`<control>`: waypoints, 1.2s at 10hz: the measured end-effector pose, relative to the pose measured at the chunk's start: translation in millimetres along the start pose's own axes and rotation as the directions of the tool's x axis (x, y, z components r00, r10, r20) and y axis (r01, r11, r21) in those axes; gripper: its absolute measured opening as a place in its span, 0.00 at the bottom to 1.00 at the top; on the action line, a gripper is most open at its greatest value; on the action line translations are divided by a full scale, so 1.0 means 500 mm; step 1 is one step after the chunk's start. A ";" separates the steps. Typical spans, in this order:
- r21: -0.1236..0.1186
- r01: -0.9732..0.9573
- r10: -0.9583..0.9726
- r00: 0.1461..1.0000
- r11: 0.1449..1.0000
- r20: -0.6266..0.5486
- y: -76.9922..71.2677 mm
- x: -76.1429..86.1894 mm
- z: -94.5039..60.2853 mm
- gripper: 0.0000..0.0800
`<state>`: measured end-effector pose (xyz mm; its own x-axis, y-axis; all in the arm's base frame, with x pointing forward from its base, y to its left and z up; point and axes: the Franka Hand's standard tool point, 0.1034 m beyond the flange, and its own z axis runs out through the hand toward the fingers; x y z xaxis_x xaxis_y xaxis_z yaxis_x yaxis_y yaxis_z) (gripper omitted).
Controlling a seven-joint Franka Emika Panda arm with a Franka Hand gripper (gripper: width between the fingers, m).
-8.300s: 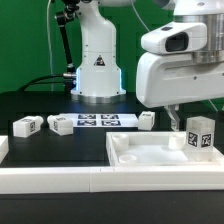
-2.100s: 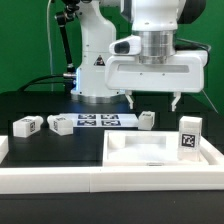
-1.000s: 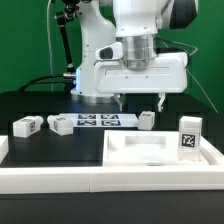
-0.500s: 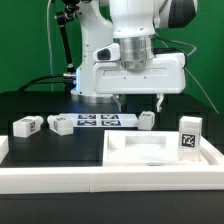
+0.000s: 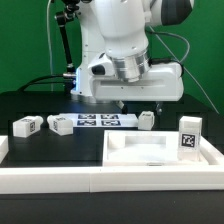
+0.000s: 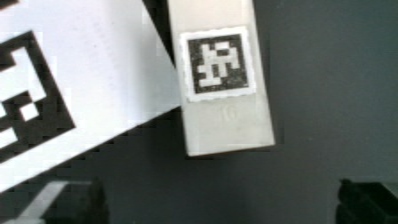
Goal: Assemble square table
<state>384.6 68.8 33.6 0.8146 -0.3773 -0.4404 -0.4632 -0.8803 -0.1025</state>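
The white square tabletop slab (image 5: 160,152) lies at the front right, with one tagged leg (image 5: 190,135) standing upright at its right end. Three more tagged legs lie on the black table: two at the exterior view's left (image 5: 26,125) (image 5: 60,124) and one (image 5: 146,119) just behind the slab. My gripper (image 5: 140,103) hangs open and empty above that last leg. In the wrist view this leg (image 6: 228,85) lies lengthwise between and ahead of my open gripper (image 6: 217,205), with nothing between the dark fingertips (image 6: 63,203).
The marker board (image 5: 98,121) lies flat beside the leg and also shows in the wrist view (image 6: 54,90). A long white border rail (image 5: 60,182) runs along the front. The robot's white base (image 5: 98,72) stands behind.
The gripper has travelled from the slab's right end leftward to above the leg behind the slab. In the last half second the wrist has turned and tilted.
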 end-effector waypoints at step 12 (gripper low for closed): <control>0.007 -0.037 0.029 0.875 0.999 0.483 -0.001 -0.012 0.061 0.81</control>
<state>369.4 80.3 9.0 0.5309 -0.2171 -0.8192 -0.4959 -0.8634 -0.0925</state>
